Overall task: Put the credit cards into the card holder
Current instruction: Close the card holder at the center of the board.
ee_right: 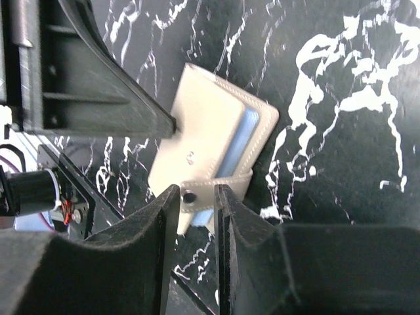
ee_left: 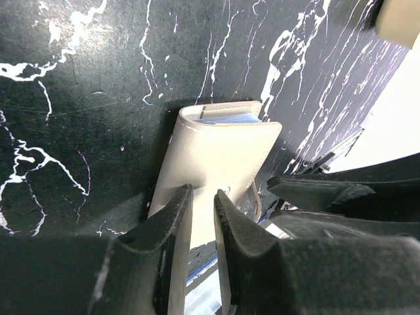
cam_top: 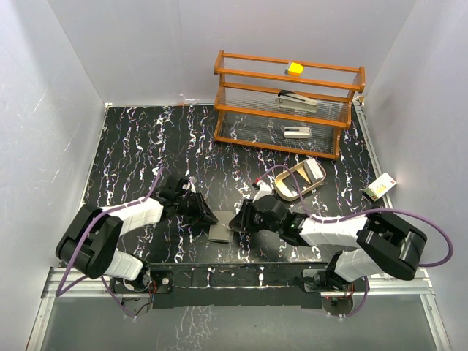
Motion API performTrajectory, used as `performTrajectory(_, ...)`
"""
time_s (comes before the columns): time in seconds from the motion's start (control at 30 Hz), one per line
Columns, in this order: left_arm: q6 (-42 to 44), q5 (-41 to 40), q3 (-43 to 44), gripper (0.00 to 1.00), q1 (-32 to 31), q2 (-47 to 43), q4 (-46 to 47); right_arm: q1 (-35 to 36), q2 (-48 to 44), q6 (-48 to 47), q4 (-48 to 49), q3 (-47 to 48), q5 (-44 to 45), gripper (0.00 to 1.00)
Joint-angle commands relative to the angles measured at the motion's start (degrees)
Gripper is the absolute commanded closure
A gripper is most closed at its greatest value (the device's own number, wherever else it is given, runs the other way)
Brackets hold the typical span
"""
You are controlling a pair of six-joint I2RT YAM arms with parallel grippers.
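the card holder (cam_top: pixel 219 232) is lying by the middle of the near edge of the surface (cam_top: pixel 139 146), right between both arms. the left pincer (ee_left: pixel 203 194) is clamping its cover edge. the right pincer (ee_right: pixel 197 190) is straddling the snap tab, fingers barely parted; whether it is pinching i cannot tell. a pale blue card (ee_right: pixel 249 139) is peeking from inside.

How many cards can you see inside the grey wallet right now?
1: a pale blue card sits in a slot of the card holder, only its edge showing. More may be hidden inside.
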Motion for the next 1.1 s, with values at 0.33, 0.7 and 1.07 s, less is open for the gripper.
performTrajectory(0.33, 0.13, 2.20, -0.84, 0.81, -0.73, 3.65, 1.50, 2.47, 2.79, 2.25, 6.67, -0.01, 1.28, 0.77)
performTrajectory(0.7, -0.12, 2.49, -1.53, 0.82, -1.10, 5.56, 2.59, 2.48, 6.79, 0.03, 5.56, 3.30, 2.77, 0.84)
performTrajectory(1.07, -0.49, 2.31, -2.00, 0.83, -1.49, 6.69, 3.32, 2.55, 5.58, -0.38, 0.37, 6.61, 0.92, 0.83)
